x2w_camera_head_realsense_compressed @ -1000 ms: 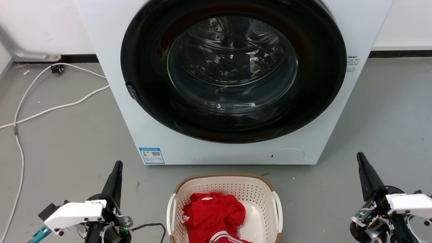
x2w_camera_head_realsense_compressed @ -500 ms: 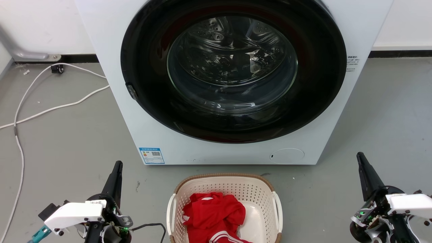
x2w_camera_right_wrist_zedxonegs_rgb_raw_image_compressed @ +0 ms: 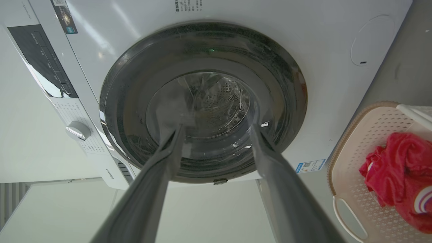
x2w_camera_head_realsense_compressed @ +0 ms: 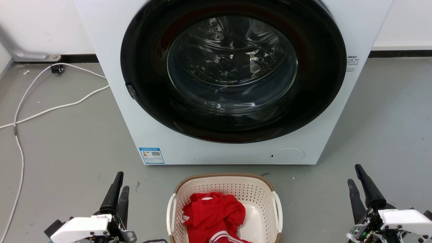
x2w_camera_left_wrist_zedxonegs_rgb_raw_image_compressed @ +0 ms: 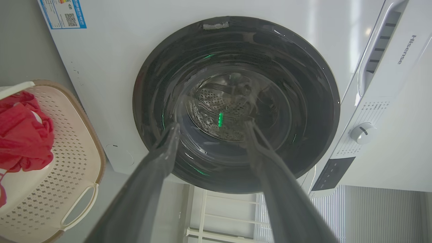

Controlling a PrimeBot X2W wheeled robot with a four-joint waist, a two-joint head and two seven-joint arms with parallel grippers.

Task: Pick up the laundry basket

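Observation:
The laundry basket (x2w_camera_head_realsense_compressed: 225, 176) is cream with perforated walls, a brown woven-look rim and white side handles. It stands on the floor at the bottom centre, just in front of the washing machine, and holds a red garment (x2w_camera_head_realsense_compressed: 212, 212). My left gripper (x2w_camera_head_realsense_compressed: 122, 181) is open to the left of the basket, apart from it, fingers pointing at the machine. Well clear on the basket's right, my right gripper (x2w_camera_head_realsense_compressed: 354, 173) is also open. The basket (x2w_camera_left_wrist_zedxonegs_rgb_raw_image_compressed: 67, 162) lies left of the open left gripper (x2w_camera_left_wrist_zedxonegs_rgb_raw_image_compressed: 212, 125) in the left wrist view. The right wrist view has the basket (x2w_camera_right_wrist_zedxonegs_rgb_raw_image_compressed: 354, 158) right of the open right gripper (x2w_camera_right_wrist_zedxonegs_rgb_raw_image_compressed: 216, 128).
A white front-loading washing machine (x2w_camera_head_realsense_compressed: 128, 128) with a shut round glass door (x2w_camera_head_realsense_compressed: 233, 67) rises directly behind the basket. A white cable (x2w_camera_head_realsense_compressed: 20, 111) snakes over the grey floor at the left. Bare floor lies on both sides of the basket.
Both grippers have dropped lower in the head view and turned. Each now shows two separate fingers where one dark finger showed before. The basket has not moved.

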